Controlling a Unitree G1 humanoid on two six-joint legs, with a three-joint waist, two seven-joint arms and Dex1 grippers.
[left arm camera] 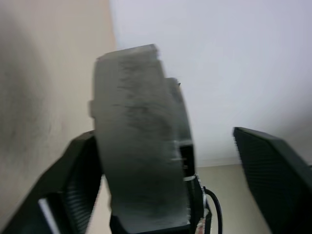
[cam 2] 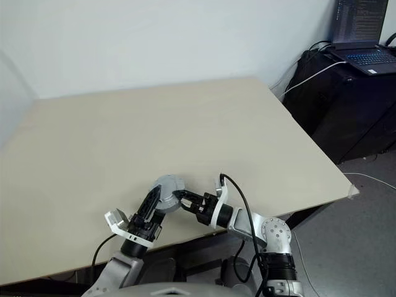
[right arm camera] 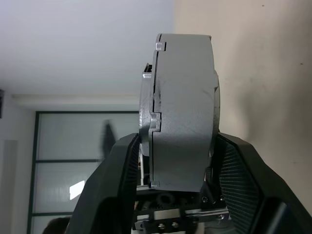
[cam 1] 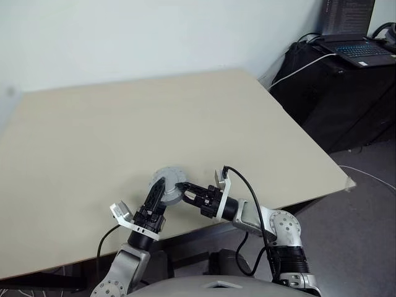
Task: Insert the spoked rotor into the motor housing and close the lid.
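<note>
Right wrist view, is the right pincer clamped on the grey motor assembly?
Yes, both black fingers press against the flat faces of the grey motor assembly.

lid (right arm camera: 183, 112): matt grey metal, faintly scuffed along its rim, with a thin seam running round the edge
right gripper (right arm camera: 175, 195): black plastic fingers, inner pads finely ribbed, matt
left gripper (left arm camera: 165, 195): black matt fingers, ribbed pads like the right one's
table (cam 1: 154, 117): pale beige top, smooth and matt, looks like laminate
right arm (cam 1: 272, 223): silver metal joints with a dull sheen, black cable glossy
</note>
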